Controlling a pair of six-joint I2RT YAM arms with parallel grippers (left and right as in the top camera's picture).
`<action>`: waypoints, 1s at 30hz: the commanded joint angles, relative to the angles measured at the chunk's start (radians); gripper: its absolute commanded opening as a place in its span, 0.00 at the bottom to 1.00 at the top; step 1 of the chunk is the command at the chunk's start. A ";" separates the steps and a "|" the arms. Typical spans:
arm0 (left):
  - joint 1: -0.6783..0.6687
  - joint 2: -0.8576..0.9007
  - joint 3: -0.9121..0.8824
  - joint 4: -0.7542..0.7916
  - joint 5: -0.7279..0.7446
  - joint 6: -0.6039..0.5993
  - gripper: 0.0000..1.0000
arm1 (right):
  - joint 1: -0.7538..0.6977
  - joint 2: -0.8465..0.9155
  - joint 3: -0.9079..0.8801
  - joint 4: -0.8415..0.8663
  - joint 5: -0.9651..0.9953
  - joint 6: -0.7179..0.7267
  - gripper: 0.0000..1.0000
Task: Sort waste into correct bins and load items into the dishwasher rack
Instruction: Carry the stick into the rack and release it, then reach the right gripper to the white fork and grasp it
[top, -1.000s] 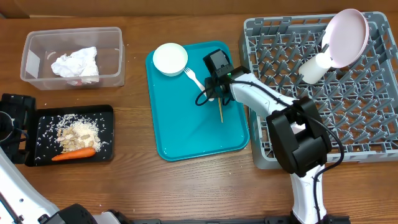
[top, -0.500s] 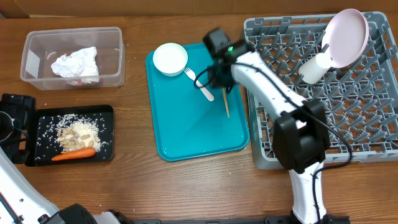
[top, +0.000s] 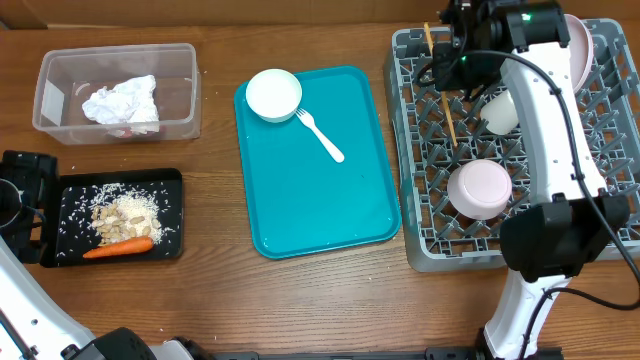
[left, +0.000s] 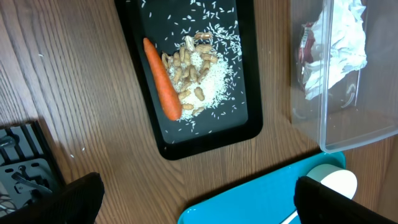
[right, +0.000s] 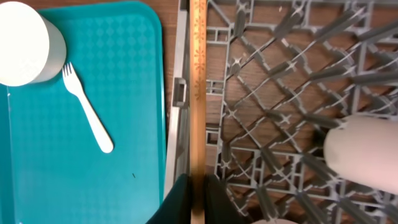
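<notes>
Dishwasher rack (top: 425, 215), a grey plastic grid of upright pegs, sits at the right. Your right gripper (right: 196, 190), above its far-left edge, is clamped on a thin wooden stick (right: 198, 93), probably a chopstick, which crosses the rim. Your left gripper (left: 202, 199) gapes wide and empty beside the black tray (left: 140, 93).

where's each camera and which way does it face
Overhead: above the table, looking straight down; right arm shows.
Left wrist: over the black tray and carrot, facing down; open fingers at bottom corners.
Right wrist: over the dishwasher rack edge, facing down; fingers pinch a chopstick.
Shared: overhead and right wrist both show the fork.
</notes>
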 joint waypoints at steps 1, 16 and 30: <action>-0.002 -0.001 -0.005 0.002 -0.006 -0.010 1.00 | 0.010 0.020 -0.061 0.031 -0.057 -0.018 0.58; -0.002 -0.001 -0.005 0.002 -0.006 -0.010 1.00 | 0.092 0.011 -0.058 0.045 -0.187 0.065 0.82; -0.002 -0.001 -0.005 0.002 -0.006 -0.010 1.00 | 0.422 0.026 -0.383 0.513 0.100 0.088 1.00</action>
